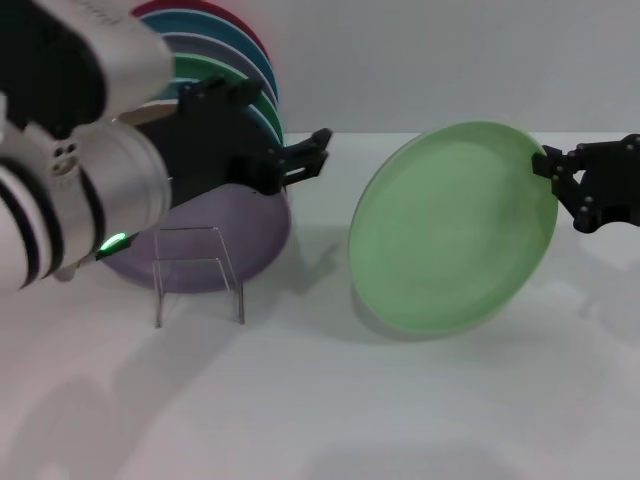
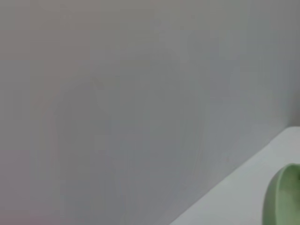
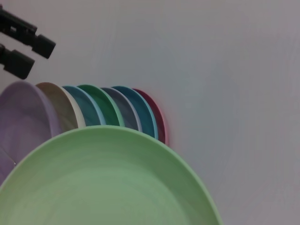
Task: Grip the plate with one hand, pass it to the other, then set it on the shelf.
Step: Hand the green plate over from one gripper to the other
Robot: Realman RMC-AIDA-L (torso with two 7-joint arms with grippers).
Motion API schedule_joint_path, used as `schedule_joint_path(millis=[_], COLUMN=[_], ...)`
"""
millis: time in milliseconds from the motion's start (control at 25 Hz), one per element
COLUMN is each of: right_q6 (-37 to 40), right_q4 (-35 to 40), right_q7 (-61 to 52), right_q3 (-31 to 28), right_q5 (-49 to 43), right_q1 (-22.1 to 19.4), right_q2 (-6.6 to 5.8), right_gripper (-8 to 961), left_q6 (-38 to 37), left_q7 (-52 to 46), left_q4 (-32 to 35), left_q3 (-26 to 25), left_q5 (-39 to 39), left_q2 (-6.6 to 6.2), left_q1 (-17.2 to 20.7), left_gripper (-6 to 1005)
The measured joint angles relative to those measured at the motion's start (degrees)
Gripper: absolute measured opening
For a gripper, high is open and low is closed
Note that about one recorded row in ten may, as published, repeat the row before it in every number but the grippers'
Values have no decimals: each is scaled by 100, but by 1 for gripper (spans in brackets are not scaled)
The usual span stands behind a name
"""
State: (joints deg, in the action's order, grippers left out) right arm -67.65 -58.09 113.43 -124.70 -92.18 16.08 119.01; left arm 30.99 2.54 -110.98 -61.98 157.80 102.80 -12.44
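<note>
Plate (image 1: 452, 228): you see it round, shallow, matte mint-green, tilted on edge, well apart from the stand.
Right gripper (image 1: 552, 168): pinches the plate's rim.
Left gripper (image 1: 312, 152): fingers wide open, empty, near the lilac plate (image 1: 262, 240).
Stand (image 1: 198, 270): thin metal wire.

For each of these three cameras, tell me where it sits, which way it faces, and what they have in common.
Head view: on the robot's head, facing forward and down at the white table; both arms show, the left gripper by the row of plates and wire stand, the right gripper pinching the mint plate.
Left wrist view: on the left arm, facing mostly blank wall; no robot parts show.
Right wrist view: on the right arm, looking over the mint plate toward the row; the left gripper shows far off.
Shared: the mint plate appears in all three.
</note>
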Motion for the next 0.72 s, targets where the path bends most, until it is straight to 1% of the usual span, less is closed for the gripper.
schedule_joint_path(millis=[40, 80, 120, 160, 200, 240, 280, 320, 360, 440, 720], right_q6=[-1, -1, -2, -3, -5, -14, -47, -47, -66, -85, -248], right_q4=[40, 80, 123, 139, 164, 194, 290, 290, 327, 338, 344], right_q7=[41, 97, 189, 221, 261, 280, 330, 330, 375, 461, 491], right_q3=[-5, -10, -13, -15, -17, -18, -18, -18, -18, -13, 33], right_q5=[1, 5, 15, 26, 47, 70, 185, 185, 244, 314, 337], right_q1=[19, 35, 44, 45, 52, 67, 98, 98, 100, 79, 136], right_q2=[0, 0, 5, 10, 17, 17, 8, 8, 2, 1, 18], right_gripper=[12, 13, 13, 13, 13, 13, 13, 13, 13, 12, 12], left_q6=[250, 820, 1056, 1056, 1299, 1475, 1621, 1621, 1663, 1734, 1799], left_q7=[468, 1578, 2048, 2048, 2560, 2929, 3252, 3252, 3325, 3344, 3414], left_q4=[-32, -60, -50, -50, -31, -5, 82, 82, 160, 290, 571], left_q3=[-197, -693, -927, -927, -1175, -1335, -1482, -1482, -1534, -1606, -1553], left_q5=[-218, -736, -956, -956, -1203, -1410, -1732, -1732, -1928, -2101, -2130], left_q2=[242, 837, 1098, 1098, 1352, 1501, 1519, 1519, 1488, 1488, 1525], left_q1=[44, 154, 201, 201, 249, 274, 228, 228, 165, 91, -57], left_gripper=[809, 809, 805, 801, 797, 793, 789, 785, 780, 772, 744])
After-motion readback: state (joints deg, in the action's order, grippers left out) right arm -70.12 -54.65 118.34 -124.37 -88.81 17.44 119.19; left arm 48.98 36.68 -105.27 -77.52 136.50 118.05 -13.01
